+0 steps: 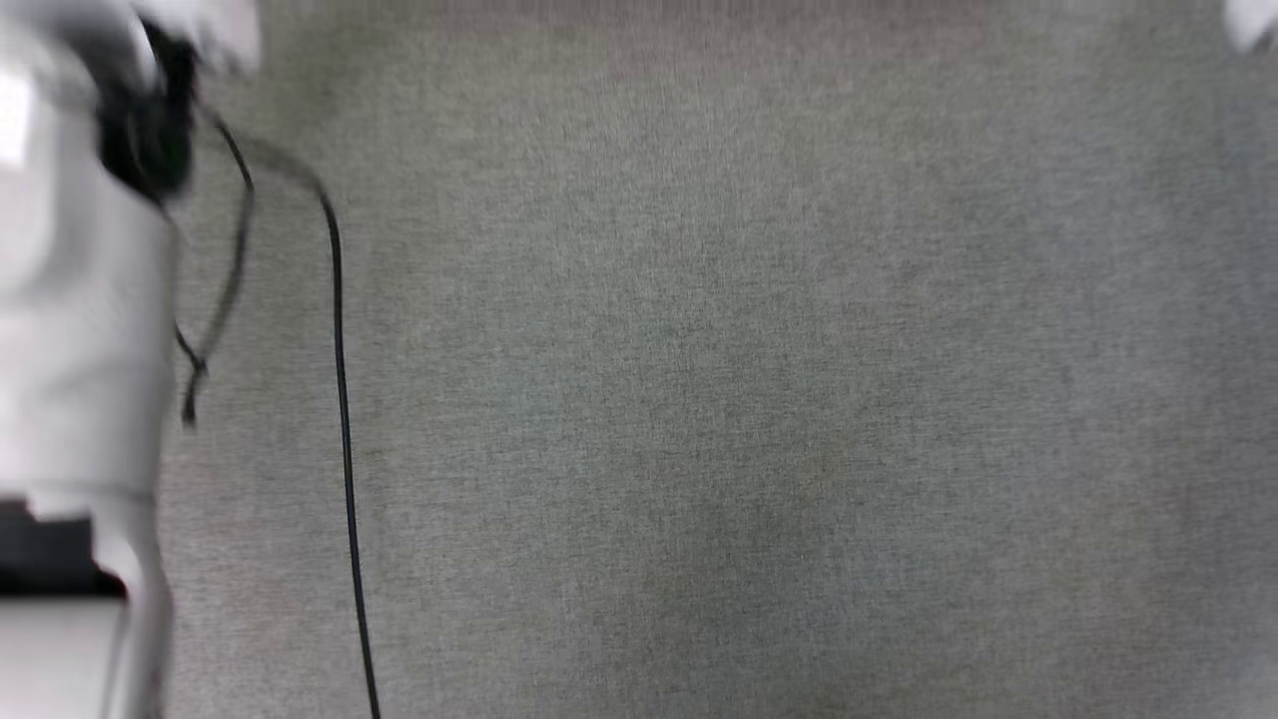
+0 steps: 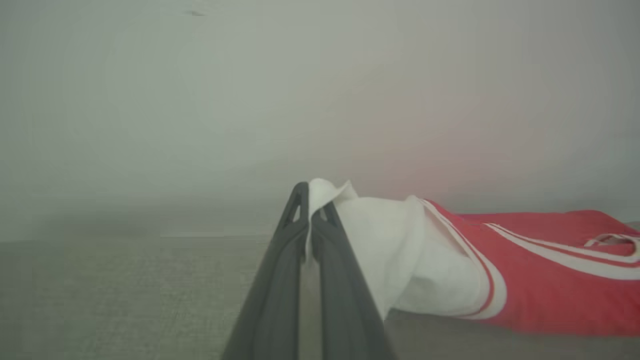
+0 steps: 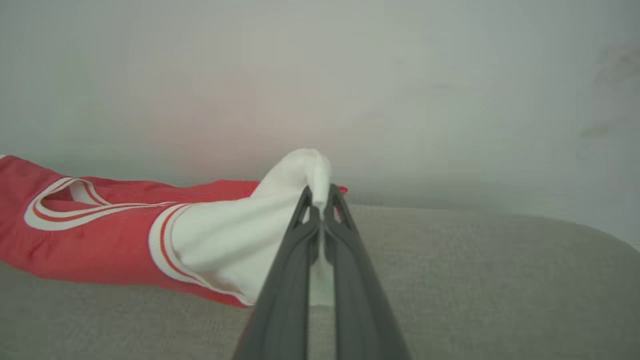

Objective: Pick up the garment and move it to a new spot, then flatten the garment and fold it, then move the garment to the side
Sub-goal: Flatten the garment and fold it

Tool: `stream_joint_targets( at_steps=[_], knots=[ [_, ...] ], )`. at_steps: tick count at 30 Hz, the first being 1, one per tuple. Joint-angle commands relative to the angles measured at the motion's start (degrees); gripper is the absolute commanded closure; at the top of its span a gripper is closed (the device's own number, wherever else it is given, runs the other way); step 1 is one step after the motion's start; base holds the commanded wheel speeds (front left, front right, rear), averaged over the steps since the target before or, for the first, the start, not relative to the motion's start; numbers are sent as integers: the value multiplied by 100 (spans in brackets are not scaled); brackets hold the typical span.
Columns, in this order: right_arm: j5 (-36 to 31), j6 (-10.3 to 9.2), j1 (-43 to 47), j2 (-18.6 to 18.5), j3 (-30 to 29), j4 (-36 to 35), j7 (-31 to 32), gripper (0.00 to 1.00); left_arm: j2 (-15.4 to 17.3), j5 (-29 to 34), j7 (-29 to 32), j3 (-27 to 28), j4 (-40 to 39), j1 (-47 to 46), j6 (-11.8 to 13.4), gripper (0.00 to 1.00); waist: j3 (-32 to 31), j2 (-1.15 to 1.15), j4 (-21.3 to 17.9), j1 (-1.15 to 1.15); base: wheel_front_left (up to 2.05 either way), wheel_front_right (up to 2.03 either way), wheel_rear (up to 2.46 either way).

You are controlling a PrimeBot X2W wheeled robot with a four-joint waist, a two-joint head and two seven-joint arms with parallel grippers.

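Over bare grey surface [image 3: 500, 280], left hand [image 2: 311, 200] and right hand [image 3: 319, 192] pinched on white sleeve edges of the garment [image 2: 550, 280]

Soft, even light is falling across all three views, casting no hard shadows or glare, and the grey cloth surface [image 1: 699, 300] in the head view is showing only a faint darker patch low in the middle. That view is smearing with motion blur, so the pale forearm [image 1: 70, 350] and the black cable [image 1: 339, 399] at its left are looking soft-edged. In both wrist views the pale backdrop [image 2: 150, 100] is dissolving into a milky haze, picking up a faint pink cast above the garment [image 2: 550, 285], while the fingers [image 2: 277, 280] are reading fairly sharp.
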Motion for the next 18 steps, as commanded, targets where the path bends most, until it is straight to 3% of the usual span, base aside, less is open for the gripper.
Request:
stream_joint_targets(
  at_steps=[1,12,18],
  knots=[
    [132,-6,323,-30,61,-60,-105,100,-49,-122,-146,74,40,307,-38,100,-211,0,26,0,0,0,0],
    [916,-6,2493,-317,268,-607,-602,100,-195,-413,-733,124,-41,2440,-194,100,-1161,0,90,0,0,0,0],
    [1002,-7,3591,-407,185,-869,-788,100,-228,-474,-833,216,-530,3690,-112,100,-1778,0,137,0,0,0,0]
  ],
)
